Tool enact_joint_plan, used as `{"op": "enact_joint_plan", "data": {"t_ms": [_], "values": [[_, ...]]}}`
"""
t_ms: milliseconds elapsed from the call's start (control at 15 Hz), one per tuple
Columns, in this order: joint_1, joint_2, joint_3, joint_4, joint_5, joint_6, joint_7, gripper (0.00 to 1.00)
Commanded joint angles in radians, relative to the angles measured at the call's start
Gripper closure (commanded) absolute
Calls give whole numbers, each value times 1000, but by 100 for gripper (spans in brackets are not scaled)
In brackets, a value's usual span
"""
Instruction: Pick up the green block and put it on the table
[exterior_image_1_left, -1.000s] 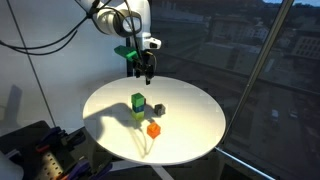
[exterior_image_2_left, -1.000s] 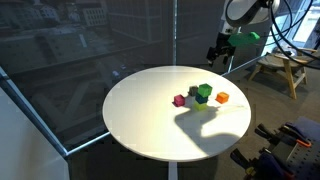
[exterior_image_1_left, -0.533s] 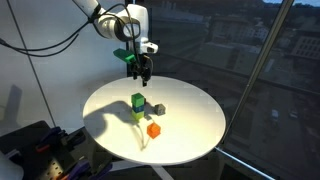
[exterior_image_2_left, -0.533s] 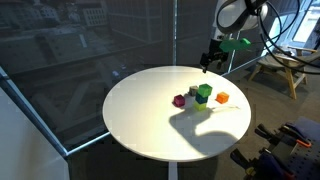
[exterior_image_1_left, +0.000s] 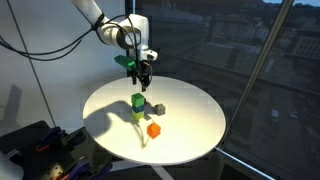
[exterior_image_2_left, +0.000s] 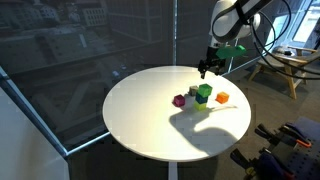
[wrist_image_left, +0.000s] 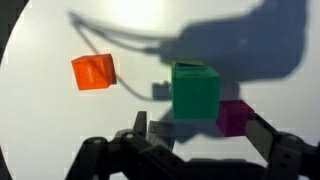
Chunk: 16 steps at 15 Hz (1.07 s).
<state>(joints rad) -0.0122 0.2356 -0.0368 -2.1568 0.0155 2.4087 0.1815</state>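
While the claw (exterior_image_1_left: 145, 79) hangs spread over the table's (exterior_image_1_left: 195, 120) far side, an exterior view shows the green block (exterior_image_1_left: 137, 99) stacked on a dark blue block (exterior_image_1_left: 137, 115). An exterior view adds a purple block (exterior_image_2_left: 180, 101) beside the stack. The wrist view looks straight down on the green block, with the orange block (wrist_image_left: 94, 71) apart from it. Since a second ago the claw has sunk nearer the stack, and the blocks have stayed put.

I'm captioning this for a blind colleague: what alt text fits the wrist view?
A green block lies just beyond the open tool, seen from above over a white table. A magenta block sits close on its right in the picture; an orange block stands apart at the left.
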Motion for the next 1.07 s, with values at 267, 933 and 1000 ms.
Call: {"op": "enact_joint_plan", "data": {"t_ms": [267, 933, 1000], "values": [[13, 91, 0, 39, -2, 41, -1, 0], [20, 159, -6, 61, -10, 55, -7, 0], [21, 163, -7, 64, -11, 56, -7, 0]]}}
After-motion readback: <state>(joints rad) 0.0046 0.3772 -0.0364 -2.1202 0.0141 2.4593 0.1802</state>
